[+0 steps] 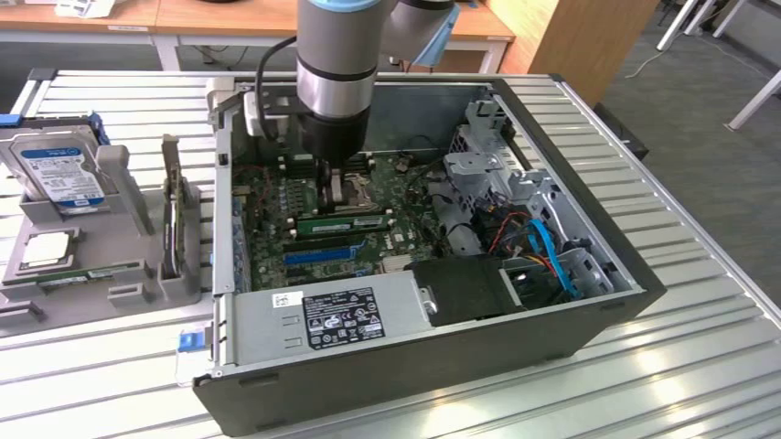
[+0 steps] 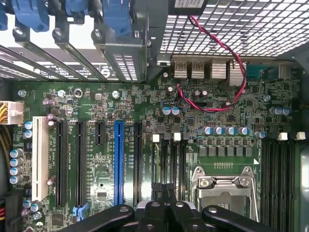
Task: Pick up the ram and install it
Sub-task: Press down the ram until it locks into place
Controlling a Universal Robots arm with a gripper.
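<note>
On the exterior view's left sat the hard drive [image 1: 58,174] and the processor chip [image 1: 47,249] in the grey holder [image 1: 123,274]. Further right, the gripper [image 1: 332,183] hung inside the open computer case [image 1: 586,265], fingers pressed shut, right over the ram [image 1: 344,222] lying along the motherboard [image 2: 145,101].

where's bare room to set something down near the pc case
Free: ribbed metal table on the exterior view's right of the computer case, and its strip in front. Crowded: the exterior view's left, where the grey parts tray holds a hard drive.
</note>
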